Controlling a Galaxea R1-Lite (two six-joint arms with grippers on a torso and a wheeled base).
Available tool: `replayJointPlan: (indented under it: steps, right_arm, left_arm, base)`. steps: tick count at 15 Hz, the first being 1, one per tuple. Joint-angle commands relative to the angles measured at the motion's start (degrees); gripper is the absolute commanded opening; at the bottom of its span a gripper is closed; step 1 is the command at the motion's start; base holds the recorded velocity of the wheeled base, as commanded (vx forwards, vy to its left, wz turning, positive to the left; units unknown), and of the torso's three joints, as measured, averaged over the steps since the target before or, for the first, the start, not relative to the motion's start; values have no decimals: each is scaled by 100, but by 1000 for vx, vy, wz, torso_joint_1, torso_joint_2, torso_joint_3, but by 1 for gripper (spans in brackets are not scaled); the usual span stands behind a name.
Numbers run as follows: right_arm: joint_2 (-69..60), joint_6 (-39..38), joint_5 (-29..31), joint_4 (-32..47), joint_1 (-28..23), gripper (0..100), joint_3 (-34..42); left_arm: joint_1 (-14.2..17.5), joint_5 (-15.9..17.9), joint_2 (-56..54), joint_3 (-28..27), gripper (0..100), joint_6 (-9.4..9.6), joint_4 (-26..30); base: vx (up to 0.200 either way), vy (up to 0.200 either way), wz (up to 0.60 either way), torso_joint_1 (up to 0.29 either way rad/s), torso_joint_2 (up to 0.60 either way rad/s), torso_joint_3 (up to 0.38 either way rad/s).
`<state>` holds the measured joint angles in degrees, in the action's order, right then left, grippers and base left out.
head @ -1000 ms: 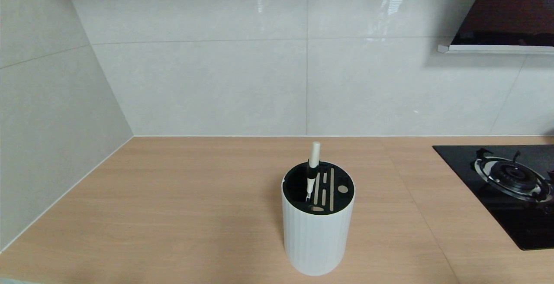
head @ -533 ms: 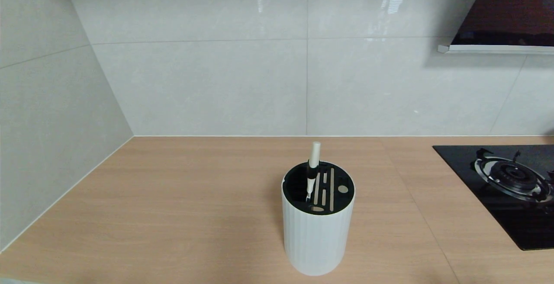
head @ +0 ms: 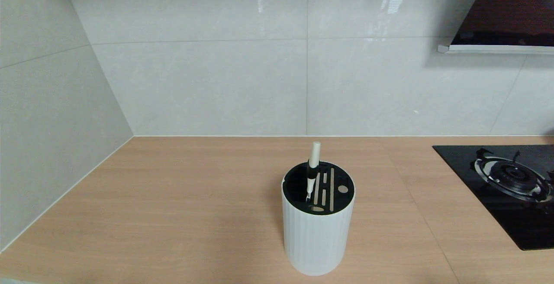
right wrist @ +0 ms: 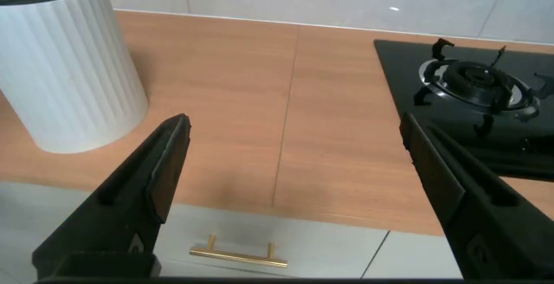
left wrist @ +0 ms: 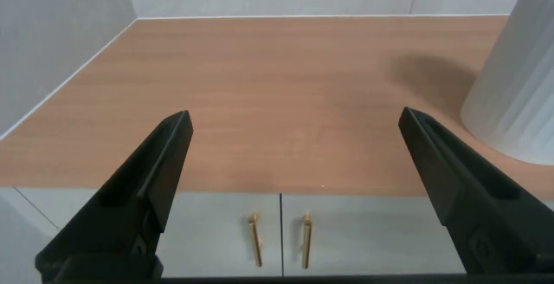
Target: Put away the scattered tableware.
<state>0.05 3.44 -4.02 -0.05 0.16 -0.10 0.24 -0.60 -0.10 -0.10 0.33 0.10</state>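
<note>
While a white-handled utensil (head: 313, 162) is stood upright in the white holder (head: 318, 236), the left gripper (left wrist: 294, 121) and right gripper (right wrist: 294, 124) are held wide open either side of it; further tableware should be located first.

The left gripper (left wrist: 290, 202) has its jaws spread wide, the two dark fingers (left wrist: 130, 202) standing far apart with a broad gap between them. They taper toward their tips, lie level with each other and point forward, gripping nothing. The right gripper (right wrist: 290, 202) holds the same pose, jaws fully parted and dark fingers (right wrist: 467, 197) set well apart. Its tips are level and aimed forward, and the gap between them is empty. Both wrists are held roughly level, tilted slightly downward, and neither gripper touches anything.
</note>
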Motion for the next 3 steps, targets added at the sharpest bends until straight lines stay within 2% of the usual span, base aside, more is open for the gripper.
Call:
replayJointPlan:
  steps: [1,3]
  right_arm:
    - [-5,-1,-2,14,-7,100,1]
    - [-5,-1,16,14,-7,100,1]
  left_arm:
    - [2,-2,10,1,100,2,-1]
    - [2,-2,10,1,100,2,-1]
  base:
    - [0,0,0,0,0,0]
    - [0,0,0,0,0,0]
